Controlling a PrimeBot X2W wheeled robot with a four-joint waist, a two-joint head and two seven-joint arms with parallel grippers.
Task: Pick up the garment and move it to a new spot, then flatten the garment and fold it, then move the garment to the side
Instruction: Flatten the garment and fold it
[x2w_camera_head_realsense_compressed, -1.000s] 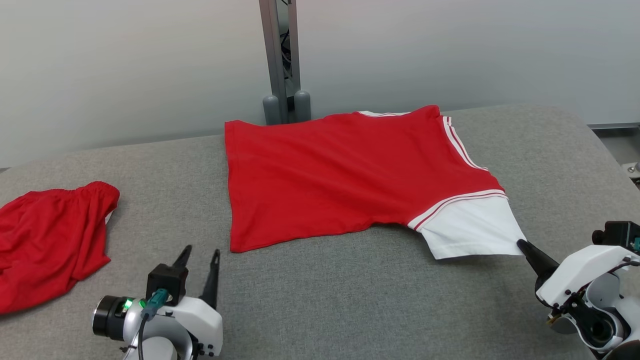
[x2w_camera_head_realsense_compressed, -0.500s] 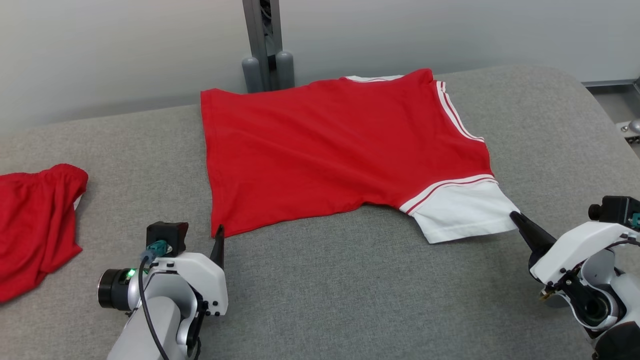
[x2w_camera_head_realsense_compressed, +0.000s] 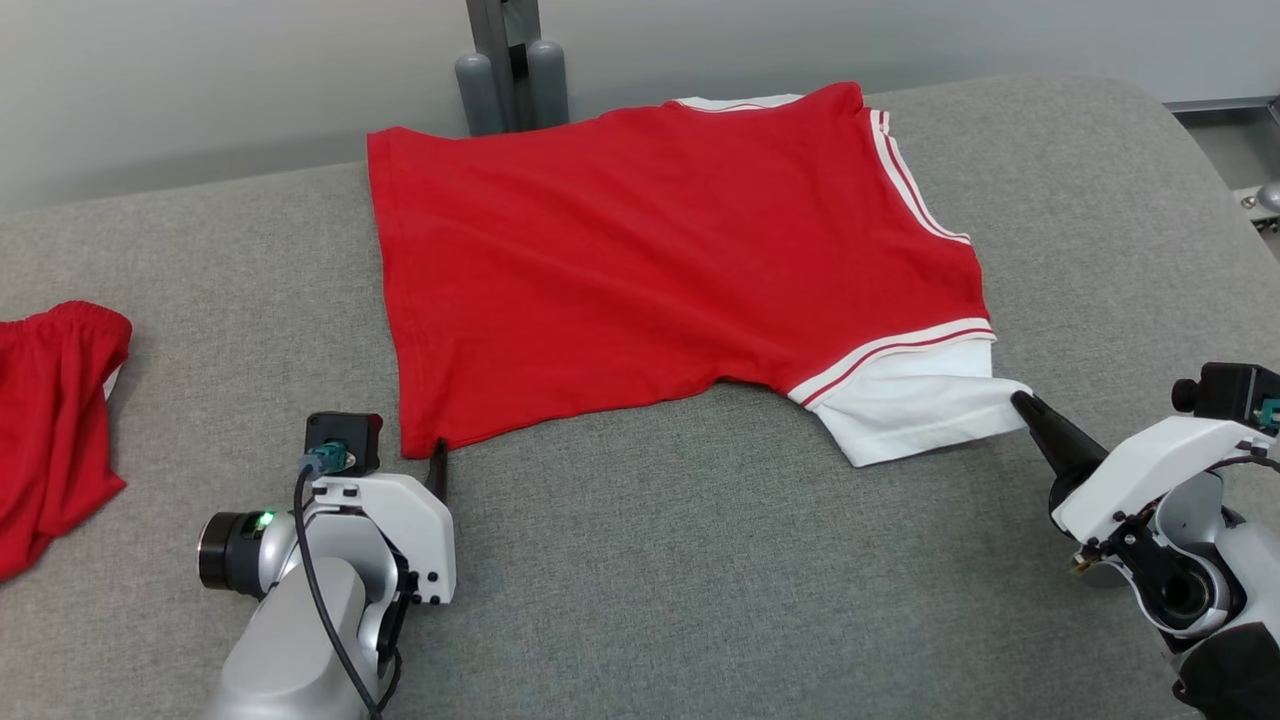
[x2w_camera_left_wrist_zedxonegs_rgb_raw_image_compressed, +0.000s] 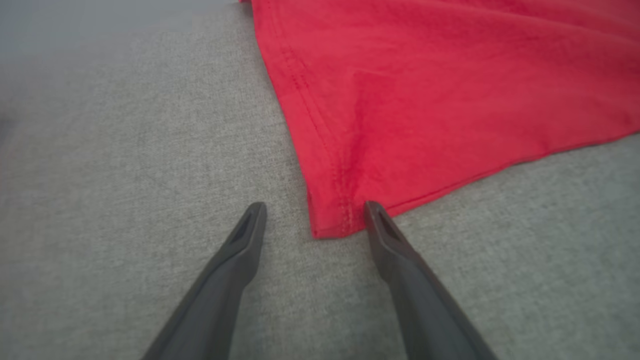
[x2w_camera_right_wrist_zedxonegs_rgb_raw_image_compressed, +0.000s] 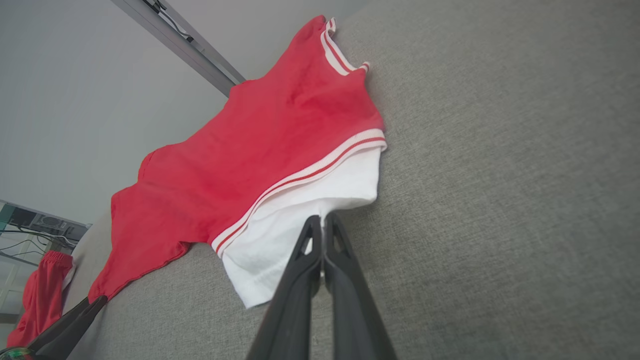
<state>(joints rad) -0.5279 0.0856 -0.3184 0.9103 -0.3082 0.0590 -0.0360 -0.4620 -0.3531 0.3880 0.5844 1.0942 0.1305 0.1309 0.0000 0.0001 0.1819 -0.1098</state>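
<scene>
Grey surface (x2w_camera_head_realsense_compressed: 640, 600): left end effector (x2w_camera_left_wrist_zedxonegs_rgb_raw_image_compressed: 315, 207) spread wide, right end effector (x2w_camera_right_wrist_zedxonegs_rgb_raw_image_compressed: 322, 220) pinching garment sleeve (x2w_camera_right_wrist_zedxonegs_rgb_raw_image_compressed: 340, 180).

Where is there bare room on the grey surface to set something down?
The grey surface is bare between the left hand and right hand, nearer than the red shirt, and right of it. Crowded at left: red shorts.

Lab-like test room: bare grey wall (x2w_camera_head_realsense_compressed: 200, 80), aluminium frame post (x2w_camera_head_realsense_compressed: 492, 25), grey fabric-covered table (x2w_camera_head_realsense_compressed: 700, 600), cabled equipment shelf (x2w_camera_right_wrist_zedxonegs_rgb_raw_image_compressed: 40, 220).

White wrist shells (x2w_camera_head_realsense_compressed: 400, 515), black cable (x2w_camera_head_realsense_compressed: 312, 585), green lamp (x2w_camera_head_realsense_compressed: 265, 519), tapered dark fingers (x2w_camera_left_wrist_zedxonegs_rgb_raw_image_compressed: 400, 265).
</scene>
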